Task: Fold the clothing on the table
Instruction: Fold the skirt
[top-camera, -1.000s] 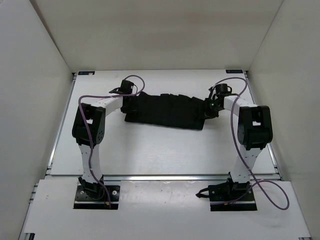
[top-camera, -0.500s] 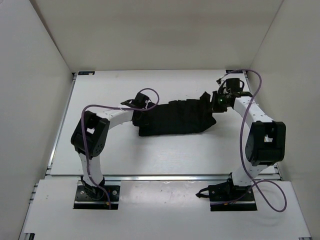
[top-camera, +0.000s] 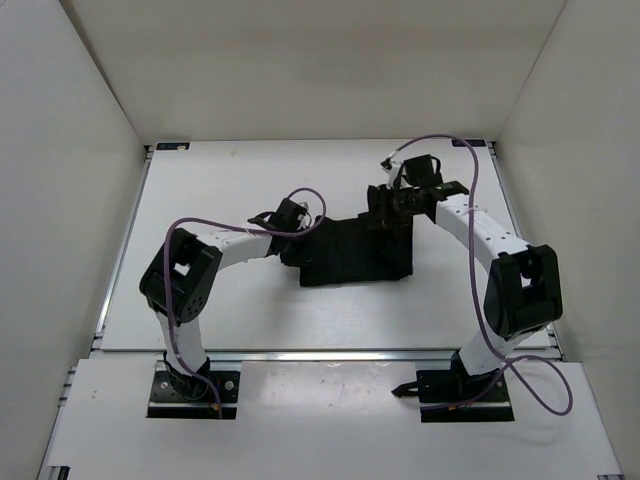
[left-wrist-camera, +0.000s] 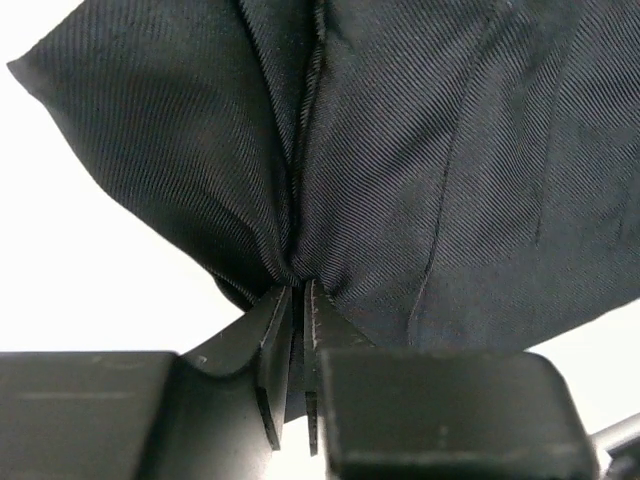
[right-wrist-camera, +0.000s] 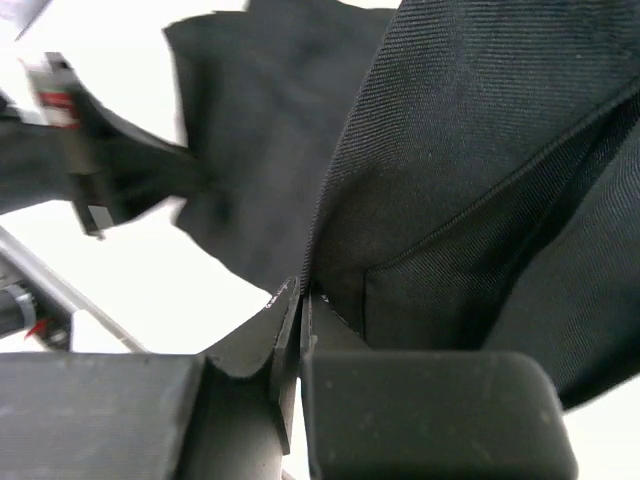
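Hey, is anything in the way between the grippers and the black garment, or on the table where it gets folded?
Nothing visible does. The left gripper and the right gripper each pinch the clothing directly, and no other object shows on the table around it.

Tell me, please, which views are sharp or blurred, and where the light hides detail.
Top external: even soft light, faint shadows, but the clothing is one dark mass with few folds readable. Left wrist: the weave is sharp; the table is blown out white. Right wrist: fabric on the right sharp, upper left blurred.
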